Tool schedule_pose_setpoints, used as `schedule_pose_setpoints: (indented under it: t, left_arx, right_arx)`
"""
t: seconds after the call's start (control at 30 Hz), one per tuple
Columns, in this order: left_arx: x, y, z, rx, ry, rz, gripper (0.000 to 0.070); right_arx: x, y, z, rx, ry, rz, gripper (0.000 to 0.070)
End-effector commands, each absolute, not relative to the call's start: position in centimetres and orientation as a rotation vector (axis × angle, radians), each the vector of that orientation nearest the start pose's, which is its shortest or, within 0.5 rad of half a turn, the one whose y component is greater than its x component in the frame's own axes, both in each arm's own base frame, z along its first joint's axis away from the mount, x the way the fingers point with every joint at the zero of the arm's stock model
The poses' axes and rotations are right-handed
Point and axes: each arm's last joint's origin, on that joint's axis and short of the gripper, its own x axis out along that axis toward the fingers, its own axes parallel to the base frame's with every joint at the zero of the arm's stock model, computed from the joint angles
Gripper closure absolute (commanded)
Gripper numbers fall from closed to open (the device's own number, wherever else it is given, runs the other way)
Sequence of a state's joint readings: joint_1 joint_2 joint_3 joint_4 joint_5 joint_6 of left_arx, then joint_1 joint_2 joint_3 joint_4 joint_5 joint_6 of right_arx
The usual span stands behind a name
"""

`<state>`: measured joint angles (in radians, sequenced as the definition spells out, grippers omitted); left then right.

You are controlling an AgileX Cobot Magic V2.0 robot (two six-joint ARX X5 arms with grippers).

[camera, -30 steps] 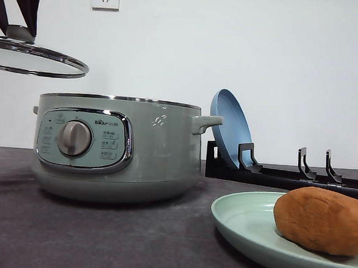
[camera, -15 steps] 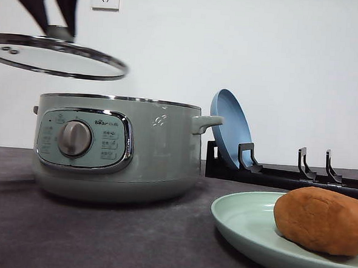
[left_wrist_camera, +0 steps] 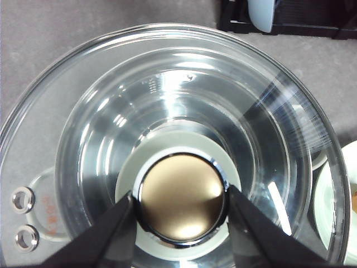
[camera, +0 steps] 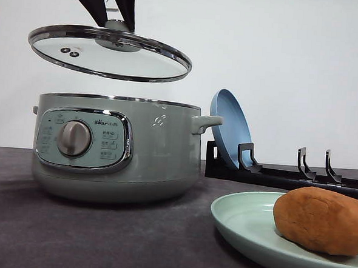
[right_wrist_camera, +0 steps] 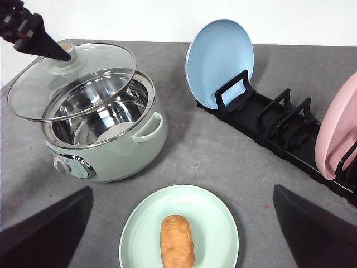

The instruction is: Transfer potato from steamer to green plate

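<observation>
Taking the steamer (camera: 114,148) as our landmark and going left to right: above it, our left end effector (left_wrist_camera: 181,207) is clamping its fingers (left_wrist_camera: 114,231) on the knob (left_wrist_camera: 182,202) of the glass lid (camera: 110,52). Over the last second that lid has been travelling in from off the steamer's left side, and it is now hanging almost centred over the chrome rim, still clear of it and slightly tilted. We are reading this as the closing step: the pot is about to be covered again.

To the right of the steamer and behind it, a blue plate (camera: 229,127) is leaning in a black rack (camera: 286,174). To the right and nearer the camera, the green plate (camera: 246,226) is sitting on the grey surface (camera: 99,238), and the potato (camera: 321,220) is lying on it, unmoved. So the transfer itself is looking finished.

Our right end effector (right_wrist_camera: 178,237) is hovering high over the green plate with its fingers wide apart, holding nothing.
</observation>
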<state>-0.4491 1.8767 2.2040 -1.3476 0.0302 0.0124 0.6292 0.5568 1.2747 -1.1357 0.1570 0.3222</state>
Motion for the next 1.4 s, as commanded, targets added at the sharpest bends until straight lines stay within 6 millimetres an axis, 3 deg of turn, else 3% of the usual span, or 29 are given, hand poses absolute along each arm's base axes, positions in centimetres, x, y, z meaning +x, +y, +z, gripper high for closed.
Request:
schedule_pose_setpoints:
  t: [0.0,0.5,1.03,1.37]
  left_arx:
    - [32.3,-16.0,42.1,0.222,0.948,-0.452,0.0691]
    - [32.3,-17.1,40.7,0.242,0.977,-0.475,0.0691]
    - [32.7,-18.5,37.7,0.273,1.039,-0.494,0.0691]
    - [33.1,-18.6,37.5,0.27,1.023,-0.495,0.0691]
  right_arx:
    - [2.5,1.3,41.5,0.17,0.439,0.406,0.0045]
    - [2.5,1.3,41.5,0.169,0.44,0.406,0.0045]
    - [2.5,1.3,41.5,0.169,0.44,0.406,0.0045]
    - [2.5,1.3,41.5,0.169,0.44,0.406,0.0045]
